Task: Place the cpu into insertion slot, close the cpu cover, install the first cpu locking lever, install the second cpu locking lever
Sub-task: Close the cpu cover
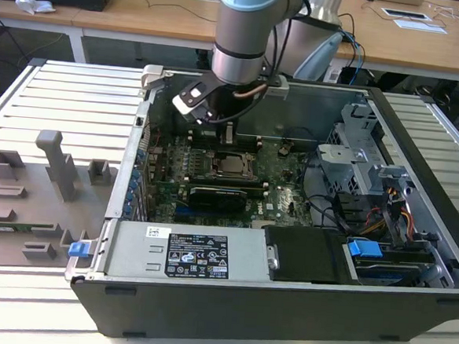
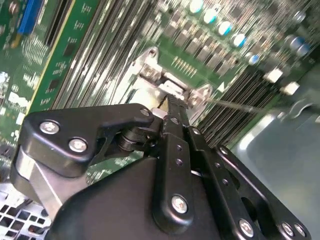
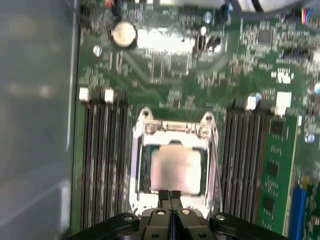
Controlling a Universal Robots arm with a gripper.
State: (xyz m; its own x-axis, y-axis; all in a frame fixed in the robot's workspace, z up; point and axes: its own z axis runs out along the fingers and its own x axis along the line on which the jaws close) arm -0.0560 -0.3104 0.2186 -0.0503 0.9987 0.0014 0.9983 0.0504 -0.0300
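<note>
The cpu, a square dull silver chip, lies flat in the insertion slot on the green motherboard. The cpu cover, a thin silver frame, lies down around the chip, with its hinge end in the second wrist view. My gripper is shut with its black fingertips pressed together and nothing between them. It sits just over the cover's edge nearest the fingers. In the exterior view the gripper hangs just behind the socket. A thin metal rod runs out from beside the fingertips.
Long black memory slots flank the socket on both sides, and a green memory stick stands in one. The case holds a power supply, a drive cage and cables. A grey fixture tray lies outside the case on the exterior view's left.
</note>
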